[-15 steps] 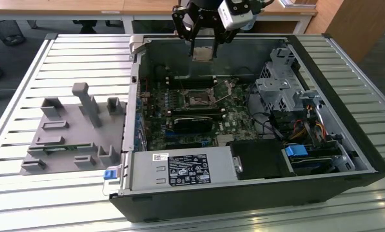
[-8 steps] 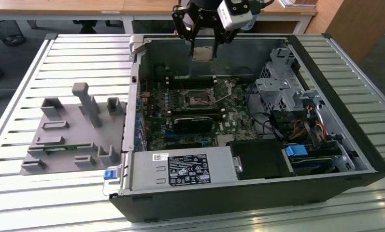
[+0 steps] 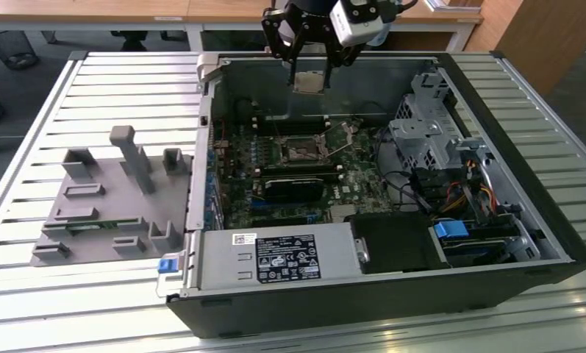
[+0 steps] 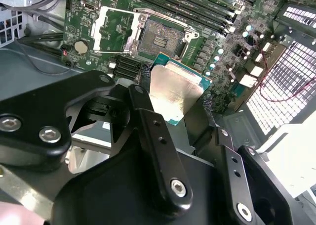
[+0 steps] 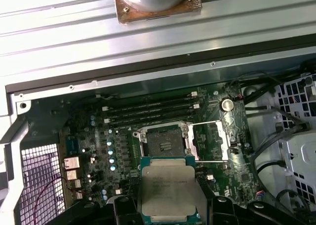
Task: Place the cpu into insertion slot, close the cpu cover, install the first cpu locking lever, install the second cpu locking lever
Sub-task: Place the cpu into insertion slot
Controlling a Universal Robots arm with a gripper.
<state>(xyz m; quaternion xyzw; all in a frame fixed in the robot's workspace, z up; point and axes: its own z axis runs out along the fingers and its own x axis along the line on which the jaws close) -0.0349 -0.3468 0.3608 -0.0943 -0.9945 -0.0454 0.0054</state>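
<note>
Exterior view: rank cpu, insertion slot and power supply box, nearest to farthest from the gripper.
1. cpu: held in the gripper, above the open case.
2. insertion slot: mid-board, uncovered.
3. power supply box: along the case's near wall, farthest.

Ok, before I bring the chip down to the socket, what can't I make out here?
Underside of the cpu: it faces away from the camera in both wrist views.
Its gripped edges: covered by the gripper in the second wrist view.
Pins of the insertion slot: too small to tell in any view.
</note>
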